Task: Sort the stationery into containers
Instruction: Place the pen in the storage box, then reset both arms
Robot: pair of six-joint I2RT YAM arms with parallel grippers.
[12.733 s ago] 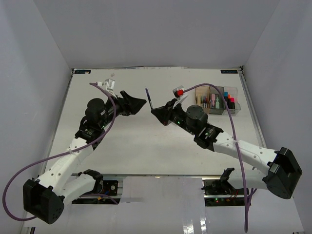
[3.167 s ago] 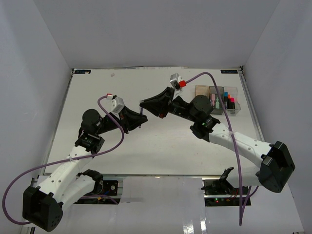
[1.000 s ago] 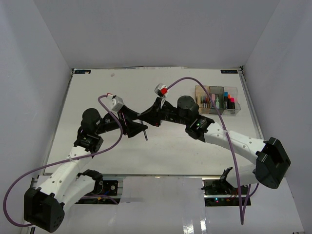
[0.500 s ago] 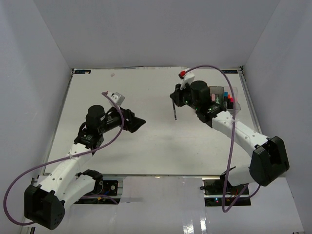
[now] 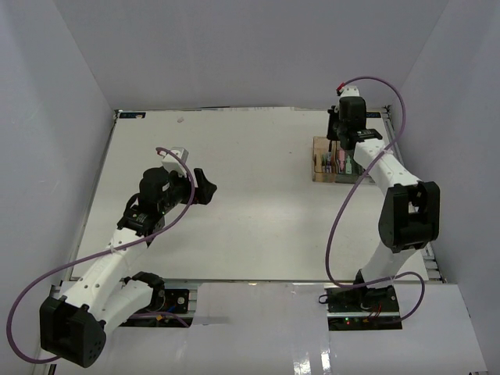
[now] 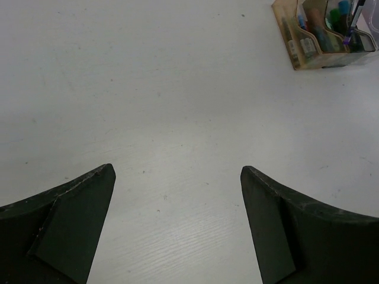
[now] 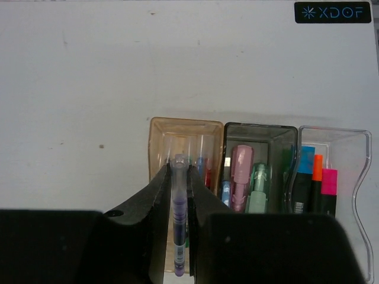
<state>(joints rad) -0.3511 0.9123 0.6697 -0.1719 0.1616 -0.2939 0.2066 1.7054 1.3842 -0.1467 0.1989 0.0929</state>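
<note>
My right gripper (image 7: 179,168) is shut on a thin purple pen (image 7: 179,225) and holds it upright over the amber bin (image 7: 155,127), the left one of three adjoining bins. Thin pens (image 7: 202,167), one red, stand in that bin. The smoky grey bin (image 7: 260,127) holds pink (image 7: 241,174) and mint (image 7: 257,192) markers. The clear bin (image 7: 334,131) holds black highlighters (image 7: 327,180) with blue, orange and pink caps. In the top view the right gripper (image 5: 336,143) hangs over the bins (image 5: 319,162). My left gripper (image 6: 177,171) is open and empty above bare table, also in the top view (image 5: 205,186).
The bins stand at the table's far right, close to the right wall (image 5: 437,117). They show small at the top right of the left wrist view (image 6: 283,26). A black XDOF label (image 7: 333,12) lies on the table behind the bins.
My right arm has swung from the table's middle to the far right, carrying the pen over the amber bin. My left gripper has drawn back a little to the left.
</note>
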